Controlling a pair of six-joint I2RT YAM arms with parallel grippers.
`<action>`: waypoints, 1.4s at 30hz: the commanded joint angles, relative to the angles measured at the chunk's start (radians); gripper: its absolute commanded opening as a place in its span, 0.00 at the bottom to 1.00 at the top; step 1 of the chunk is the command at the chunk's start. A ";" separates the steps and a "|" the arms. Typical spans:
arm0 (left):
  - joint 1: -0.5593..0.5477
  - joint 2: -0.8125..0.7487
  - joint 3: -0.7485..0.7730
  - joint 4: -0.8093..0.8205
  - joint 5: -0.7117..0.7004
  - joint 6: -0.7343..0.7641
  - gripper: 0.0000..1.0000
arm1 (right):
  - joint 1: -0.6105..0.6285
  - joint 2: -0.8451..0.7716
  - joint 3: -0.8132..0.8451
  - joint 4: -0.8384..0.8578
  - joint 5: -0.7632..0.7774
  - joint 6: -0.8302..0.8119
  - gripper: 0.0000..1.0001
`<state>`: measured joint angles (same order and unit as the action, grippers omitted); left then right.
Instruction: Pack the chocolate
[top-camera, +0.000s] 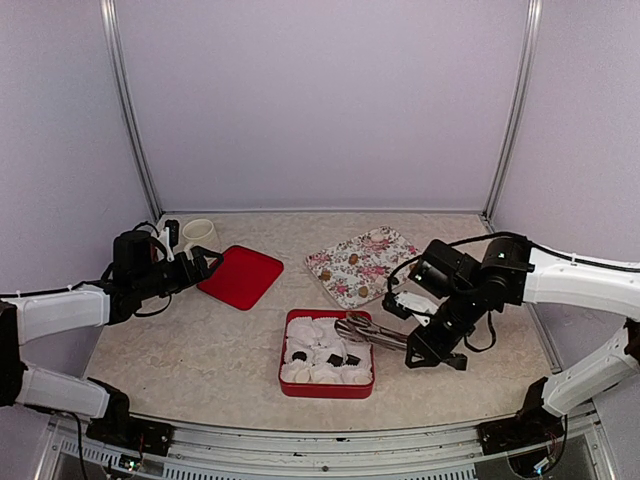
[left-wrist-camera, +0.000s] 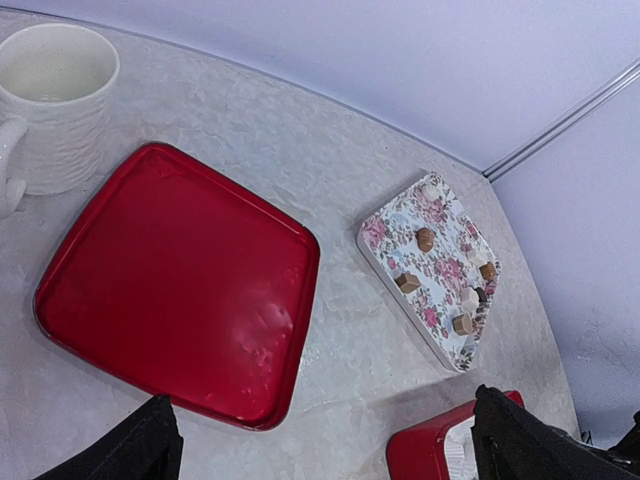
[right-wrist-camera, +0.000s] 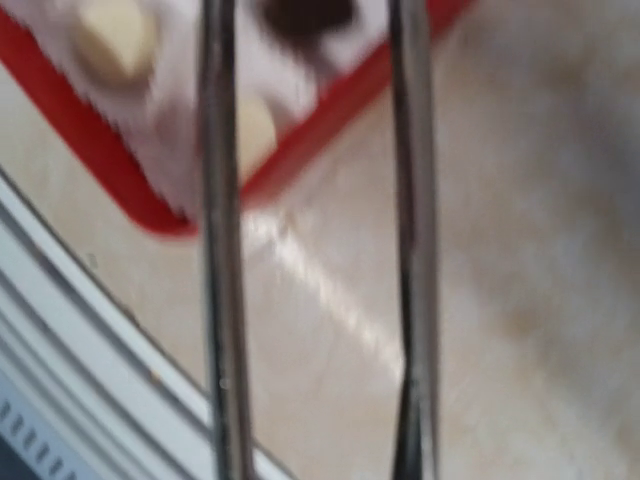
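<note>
Several chocolates (left-wrist-camera: 425, 239), tan and pale, lie on a floral tray (top-camera: 362, 264). More sit in white paper cups inside the red box (top-camera: 327, 388), among them a dark chocolate (top-camera: 335, 359) and, in the right wrist view, a tan chocolate (right-wrist-camera: 115, 45). My right gripper (top-camera: 422, 347) is shut on the handle end of metal tongs (top-camera: 370, 330), which reach over the box's right side. Their two arms (right-wrist-camera: 220, 250) stand apart with nothing between them. My left gripper (top-camera: 205, 262) hangs open at the far left, beside the red lid (top-camera: 241, 276), holding nothing.
A white mug (top-camera: 199, 234) stands behind the red lid at the back left. The floral tray lies behind the box, to its right. The table's front rail (right-wrist-camera: 60, 330) runs close to the box's near corner.
</note>
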<state>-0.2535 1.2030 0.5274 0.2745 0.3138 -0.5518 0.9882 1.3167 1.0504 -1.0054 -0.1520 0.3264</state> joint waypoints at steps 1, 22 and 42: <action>0.009 -0.004 0.018 0.005 0.008 0.009 0.99 | -0.035 -0.051 0.038 0.114 0.056 -0.013 0.32; 0.009 0.000 0.008 0.022 0.023 -0.002 0.99 | -0.499 0.098 0.059 0.428 0.003 -0.189 0.38; 0.009 0.031 -0.007 0.059 0.041 -0.008 0.99 | -0.706 0.080 -0.164 0.467 0.010 -0.175 0.39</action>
<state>-0.2531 1.2366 0.5274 0.3069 0.3408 -0.5613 0.3035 1.3655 0.8871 -0.5751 -0.1390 0.1673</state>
